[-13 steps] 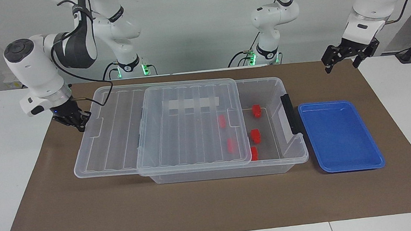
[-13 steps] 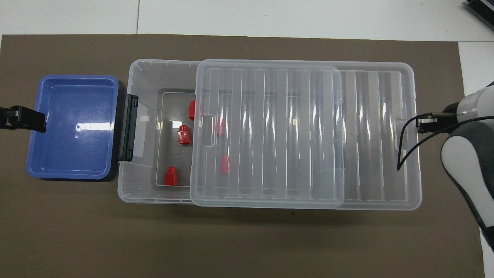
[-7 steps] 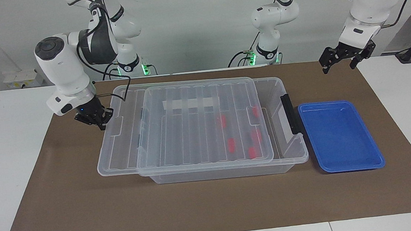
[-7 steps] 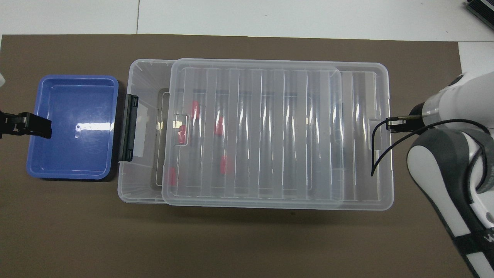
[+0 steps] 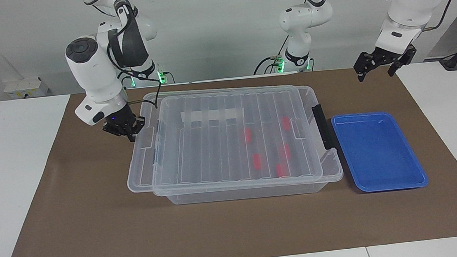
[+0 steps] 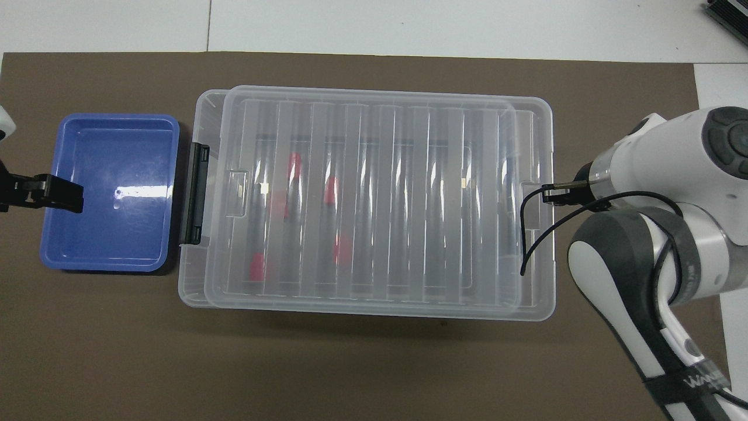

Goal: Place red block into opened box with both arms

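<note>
The box (image 5: pixel 331 169) sits in the middle of the brown mat (image 5: pixel 97 239) with its ribbed lid (image 5: pixel 214 154) lying almost fully over it, overhanging only a little at the right arm's end, so just a narrow strip of the box's rim shows beside the black bar (image 5: pixel 322 126) at the left arm's end. Five red blocks (image 5: pixel 257 161) show through the lid as blurred red shapes on the box floor, toward the left arm's end; the blue tray (image 5: pixel 379 150) next to the box holds nothing. The right gripper (image 5: pixel 128 132) is at the lid's tab on the overhanging end, its fingertips together on or against that edge, though whether it pinches the tab or merely presses it cannot be told. The left gripper (image 5: pixel 380 63) hangs with jaws apart and nothing in them, over the mat near the tray, waiting. Judging from this, the placing looks done and what remains is seating the lid squarely and letting go
</note>
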